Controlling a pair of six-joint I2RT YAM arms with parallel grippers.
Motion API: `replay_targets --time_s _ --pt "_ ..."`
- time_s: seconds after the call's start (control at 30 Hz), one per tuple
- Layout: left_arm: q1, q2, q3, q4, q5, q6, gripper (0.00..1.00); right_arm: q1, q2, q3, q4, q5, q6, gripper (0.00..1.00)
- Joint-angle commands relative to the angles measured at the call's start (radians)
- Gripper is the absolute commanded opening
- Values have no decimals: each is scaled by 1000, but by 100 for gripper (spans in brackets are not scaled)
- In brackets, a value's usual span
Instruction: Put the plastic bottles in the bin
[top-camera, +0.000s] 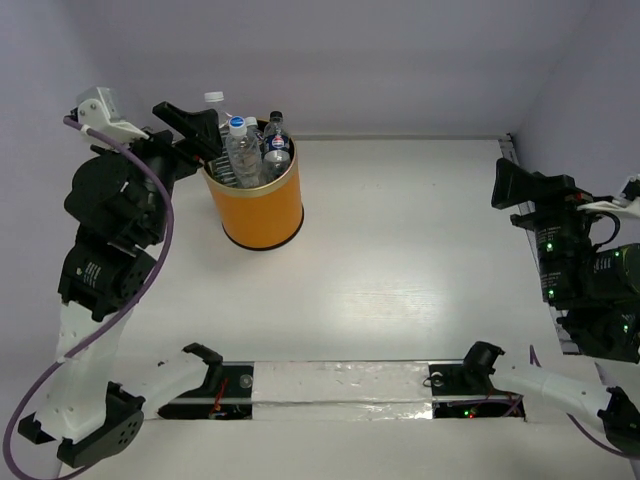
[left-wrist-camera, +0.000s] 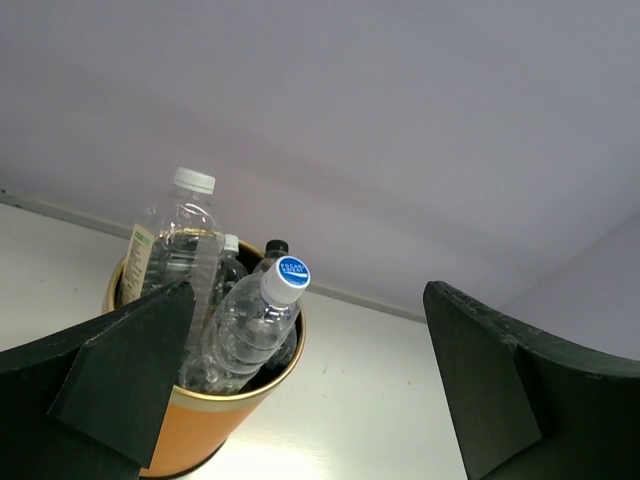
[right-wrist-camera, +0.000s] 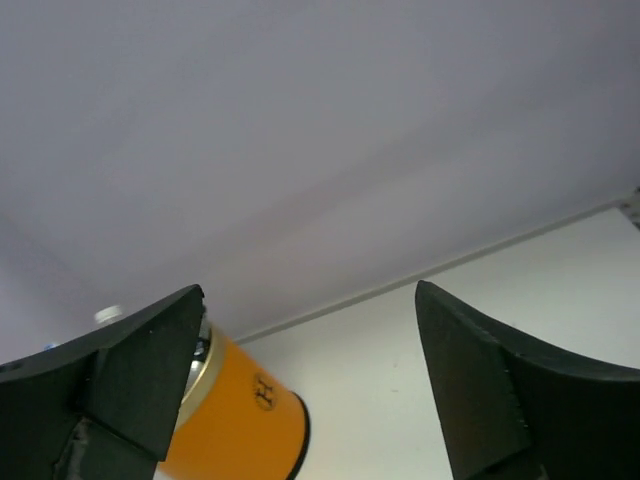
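Glossy clear plastic bottles; smooth bin

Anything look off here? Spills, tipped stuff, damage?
Nothing spilled or damaged. The bin stands upright on the table. The bottles in it lean at different angles and poke above the rim, the white-capped one highest. That looks crowded, not wrong. No bottle lies on the table in view.

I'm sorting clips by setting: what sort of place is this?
Probably a robotics lab bench, not a home: a left arm and right arm mounted at a white table, plain walls around, and an orange bin holding plastic bottles.
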Motion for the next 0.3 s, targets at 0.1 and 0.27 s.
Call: replay_targets --time_s 0.1,0.27 --pt "7 -74 -35 101 3 62 99 -1 -13 -36 -32 160 2 96" --pt "7 -65 -52 64 19 56 99 -1 22 -9 -81 126 39 97"
